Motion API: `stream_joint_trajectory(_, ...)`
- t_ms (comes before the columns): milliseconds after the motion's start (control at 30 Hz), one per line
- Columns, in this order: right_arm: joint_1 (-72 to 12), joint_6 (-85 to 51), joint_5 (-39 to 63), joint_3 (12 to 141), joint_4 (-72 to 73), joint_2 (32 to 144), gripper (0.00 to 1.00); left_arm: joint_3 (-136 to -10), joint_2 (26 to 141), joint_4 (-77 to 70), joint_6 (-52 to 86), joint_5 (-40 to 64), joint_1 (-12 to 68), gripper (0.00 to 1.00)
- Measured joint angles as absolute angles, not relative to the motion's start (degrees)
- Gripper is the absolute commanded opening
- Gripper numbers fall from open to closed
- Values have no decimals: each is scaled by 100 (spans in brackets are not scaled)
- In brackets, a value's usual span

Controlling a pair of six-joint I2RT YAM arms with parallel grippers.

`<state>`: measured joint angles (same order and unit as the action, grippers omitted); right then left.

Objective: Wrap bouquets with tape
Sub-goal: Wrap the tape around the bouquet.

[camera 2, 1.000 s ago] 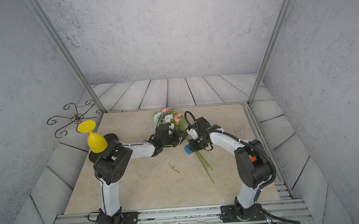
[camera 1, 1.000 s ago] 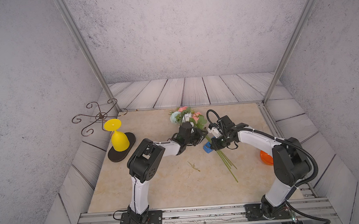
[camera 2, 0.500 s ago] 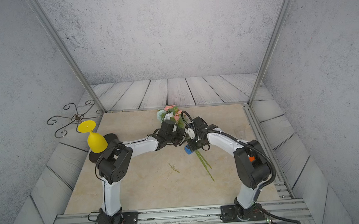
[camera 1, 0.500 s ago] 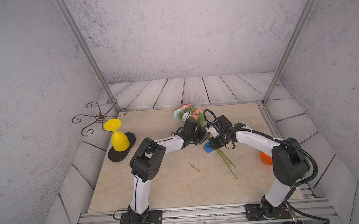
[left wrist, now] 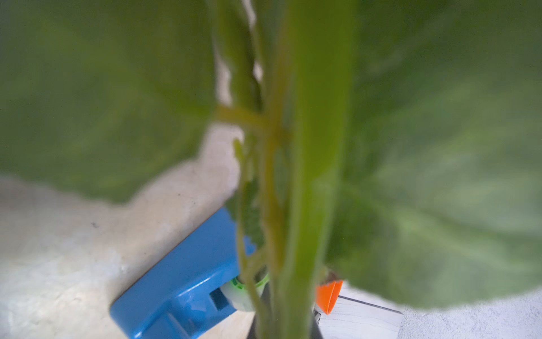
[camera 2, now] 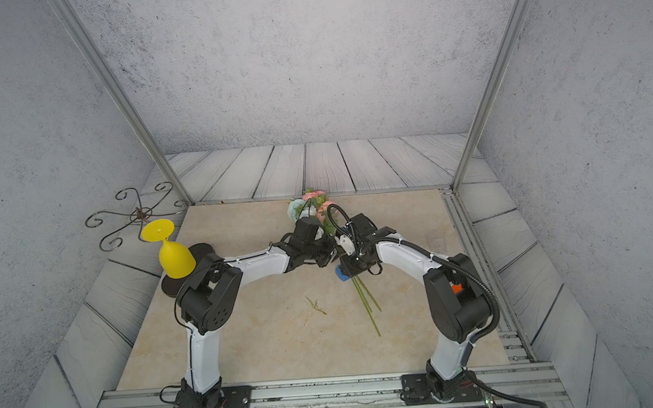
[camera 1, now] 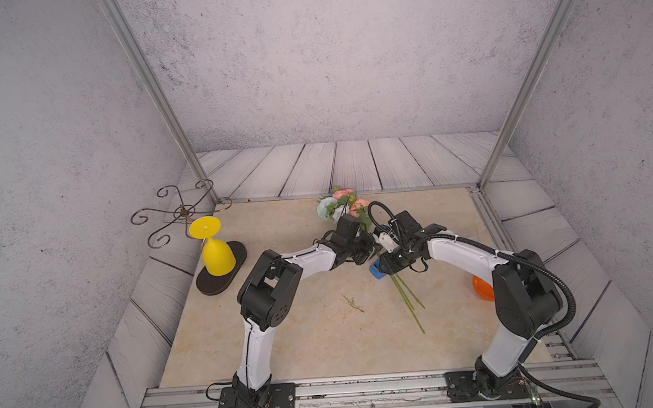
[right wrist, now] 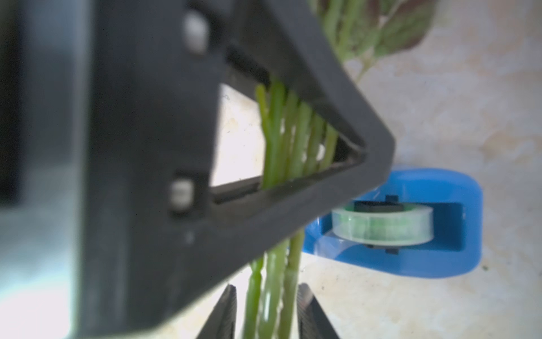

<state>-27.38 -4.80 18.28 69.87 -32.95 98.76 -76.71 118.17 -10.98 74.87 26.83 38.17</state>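
The bouquet's pink and pale blue blooms (camera 1: 342,206) (camera 2: 311,204) lie at the back of the table, and its green stems (camera 1: 408,301) (camera 2: 366,303) run toward the front. My left gripper (camera 1: 366,249) (left wrist: 286,320) is shut on the stems just below the leaves (left wrist: 102,102). My right gripper (camera 1: 389,265) (right wrist: 267,296) is open, and its fingers (right wrist: 230,308) stand either side of the stems (right wrist: 272,281) with small gaps. The tape (right wrist: 381,224) sits in its blue dispenser (camera 1: 377,270) (camera 2: 341,273) (left wrist: 181,287) on the table, right beside the stems.
An upturned yellow goblet (camera 1: 216,254) stands on a dark oval mat (camera 1: 213,285) at the left. A wire scroll stand (camera 1: 180,214) lies behind it. A small loose sprig (camera 1: 352,302) lies mid-table. An orange round object (camera 1: 482,288) sits behind my right arm.
My left gripper has shifted along the bouquet toward the right arm and closed on the stems. My right gripper has opened around them. The blooms have slid toward the back.
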Motion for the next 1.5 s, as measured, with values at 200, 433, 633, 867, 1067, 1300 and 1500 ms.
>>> stream_joint_trajectory(200, -1765, -1105, 3492, 6563, -2998, 9686, 71, -7081, 11837, -2250, 7483, 2685, 3760, 0)
stream_joint_trajectory(433, -1588, -1911, 4882, 6440, -2351, 9736, 64, -6626, 12217, -4176, 7843, 2641, 3723, 0)
stream_joint_trajectory(633, -1616, -2519, 5505, 6276, -1586, 10068, 58, -6471, 12304, -4825, 7913, 2523, 3723, 0)
stream_joint_trajectory(867, -1603, -2864, 5671, 6261, -1269, 10232, 56, -6230, 12304, -5179, 7983, 2464, 3697, 0)
stream_joint_trajectory(1067, -1474, -2897, 5507, 6219, -1337, 10167, 58, -6128, 12302, -5251, 7996, 2515, 3686, 0)
stream_joint_trajectory(1300, -1391, -2810, 5061, 5902, -1614, 10167, 64, -6134, 12283, -5450, 8044, 2626, 3686, 0)
stream_joint_trajectory(1500, -1396, -3527, 5551, 5717, -491, 10276, 55, -6134, 12228, -5795, 8143, 2652, 3686, 0)
